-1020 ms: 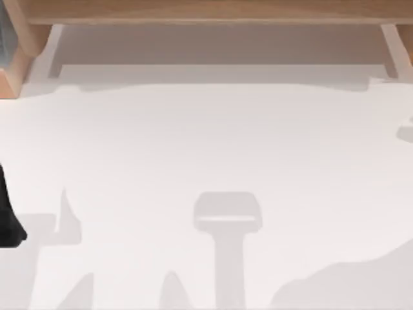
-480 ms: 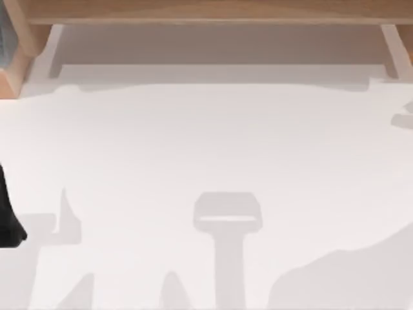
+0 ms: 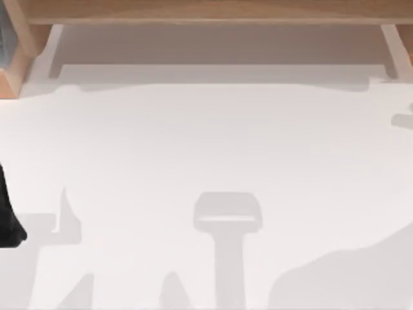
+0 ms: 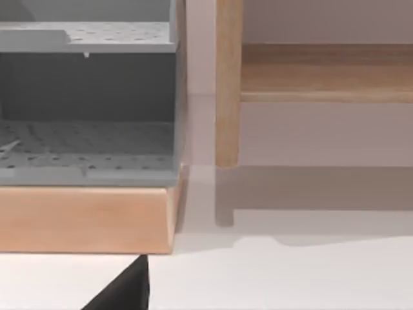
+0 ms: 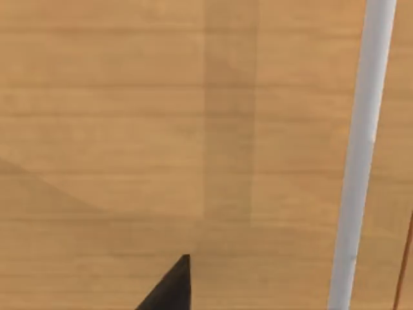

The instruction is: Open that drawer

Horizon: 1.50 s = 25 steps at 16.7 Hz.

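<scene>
A light wooden drawer front (image 5: 161,129) is seen from very close in the right wrist view. A pale bar handle (image 5: 361,155) runs across it near one side. A dark tip of my right gripper (image 5: 171,287) shows just in front of the wood, apart from the handle. In the left wrist view a dark tip of my left gripper (image 4: 126,290) hovers over the white table, short of a wooden base. My left arm (image 3: 8,223) stands parked at the table's left edge in the top view.
A wooden cabinet frame (image 3: 206,13) spans the far side of the white table (image 3: 206,142). At the far left, grey perforated shelves (image 4: 84,135) sit on a wooden base (image 4: 84,219) beside a wooden leg (image 4: 227,84).
The shadows at the table's right edge and lower right have shifted a little and grown. My left arm has not moved.
</scene>
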Available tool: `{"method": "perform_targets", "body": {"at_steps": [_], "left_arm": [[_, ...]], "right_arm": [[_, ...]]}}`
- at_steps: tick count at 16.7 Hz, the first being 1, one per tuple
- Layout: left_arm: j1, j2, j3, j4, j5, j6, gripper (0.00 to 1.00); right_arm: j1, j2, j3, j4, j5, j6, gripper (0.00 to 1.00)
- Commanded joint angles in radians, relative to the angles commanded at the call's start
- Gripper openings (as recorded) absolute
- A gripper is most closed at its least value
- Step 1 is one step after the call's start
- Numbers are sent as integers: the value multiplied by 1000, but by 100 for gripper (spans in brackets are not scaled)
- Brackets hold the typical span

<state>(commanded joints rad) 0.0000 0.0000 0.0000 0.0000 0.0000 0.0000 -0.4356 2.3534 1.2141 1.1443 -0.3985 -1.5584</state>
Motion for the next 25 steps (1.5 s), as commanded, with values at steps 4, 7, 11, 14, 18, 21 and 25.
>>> {"method": "perform_targets", "body": {"at_steps": [4, 7, 11, 14, 18, 21, 25], "left_arm": [[0, 0, 0, 0, 0, 0, 100], [0, 0, 0, 0, 0, 0, 100], [0, 0, 0, 0, 0, 0, 100], [0, 0, 0, 0, 0, 0, 100], [0, 0, 0, 0, 0, 0, 100], [0, 0, 0, 0, 0, 0, 100], [0, 0, 0, 0, 0, 0, 100]], "right_arm": [[0, 0, 0, 0, 0, 0, 32], [0, 0, 0, 0, 0, 0, 10], [0, 0, 0, 0, 0, 0, 0], [0, 0, 0, 0, 0, 0, 0], [-5, -2, -3, 1, -1, 2, 0], [-25, -42, -68, 51, -21, 2, 0], [-50, -91, -233, 117, -49, 5, 0]]}}
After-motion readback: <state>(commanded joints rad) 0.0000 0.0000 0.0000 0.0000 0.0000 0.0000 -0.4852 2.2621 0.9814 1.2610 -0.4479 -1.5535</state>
